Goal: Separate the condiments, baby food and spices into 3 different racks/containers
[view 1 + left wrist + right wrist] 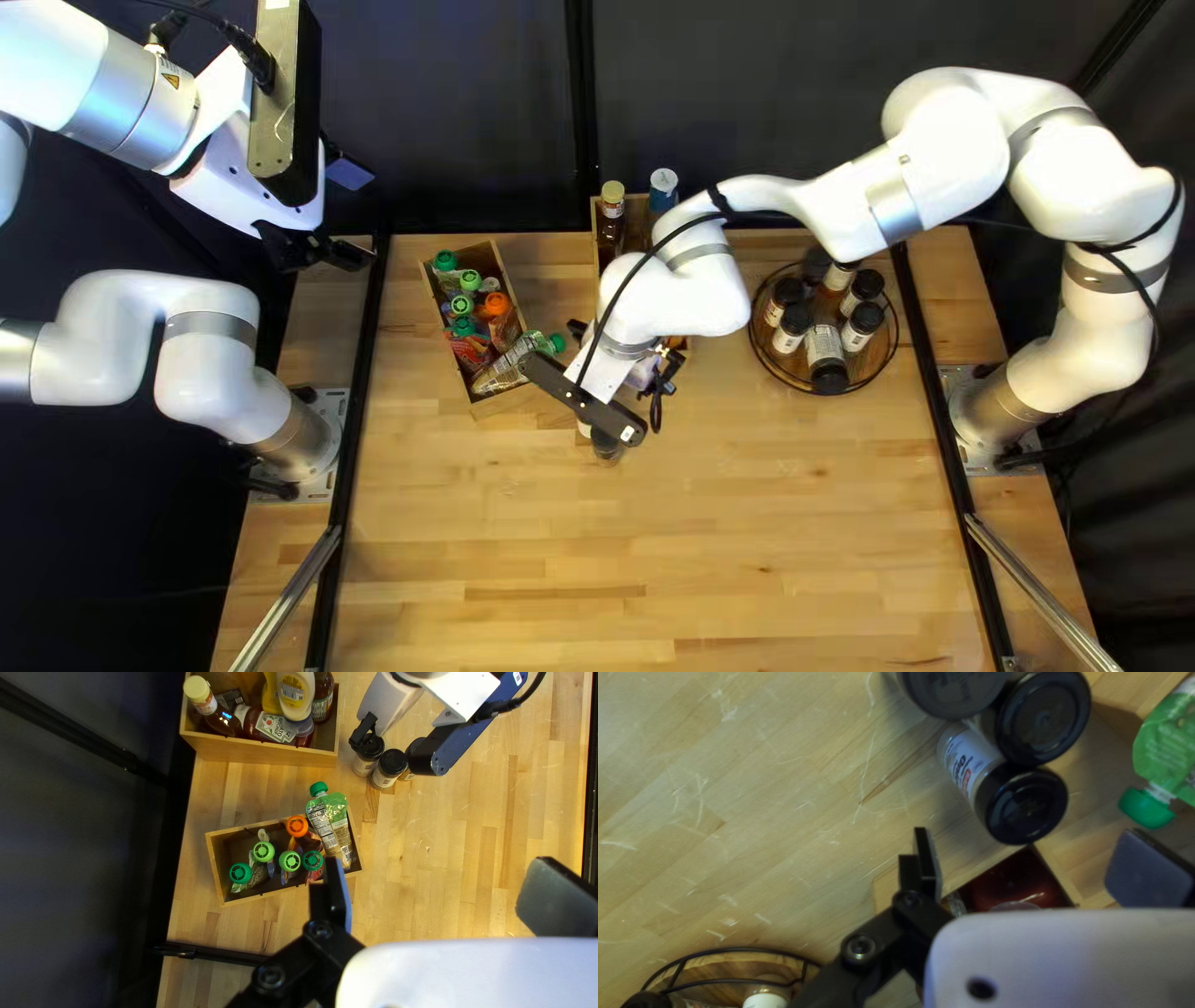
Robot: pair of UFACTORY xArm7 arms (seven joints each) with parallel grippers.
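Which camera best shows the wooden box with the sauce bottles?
The left wrist view: most of the box and its bottles lie in plain sight. In the top left view my right arm covers much of it; the right wrist view catches only part, with dark red contents.

The top left view, widest, slants down from above the table's (697, 535) near edge. The left wrist view looks down from mid-height, turned roughly a quarter from it; both show the pouch box (215, 868). The right wrist view looks down closest, sharing the black-capped jars (1022, 806) with the left.
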